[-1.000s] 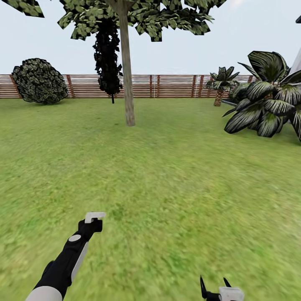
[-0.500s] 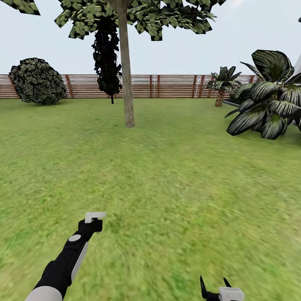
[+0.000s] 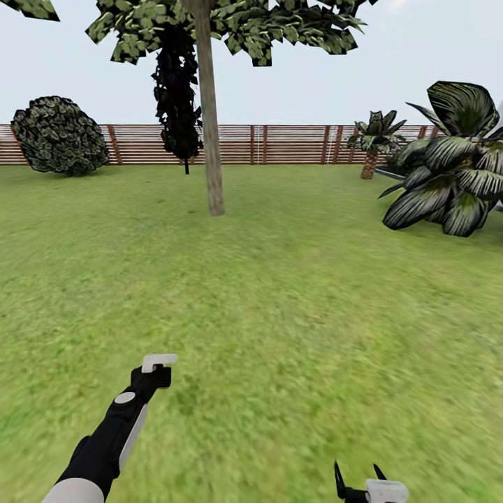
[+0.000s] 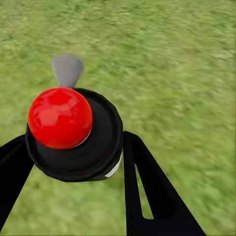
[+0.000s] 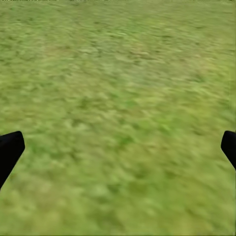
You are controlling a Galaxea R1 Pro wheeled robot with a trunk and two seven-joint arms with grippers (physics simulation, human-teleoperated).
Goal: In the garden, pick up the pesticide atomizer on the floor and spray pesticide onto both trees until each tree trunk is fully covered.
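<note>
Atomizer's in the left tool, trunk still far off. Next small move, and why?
Probably keep rolling the base straight ahead. The left tool is shut on the atomizer, but the tree trunk stands well up the lawn, about halfway to the fence. No white specks show on its bark yet, so spraying from here looks premature.

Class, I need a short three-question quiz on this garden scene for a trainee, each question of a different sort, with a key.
1. True or false: the left gripper is shut on the pesticide atomizer.
2. Multiple choice: what stands in front of the fence at the far left? A) a round bush B) a bollard C) a bench
3. Fill in: the right gripper is ____ over the lawn, with nothing between its fingers.

Key: 1 true; 2 A, the round bush; 3 open.
</note>
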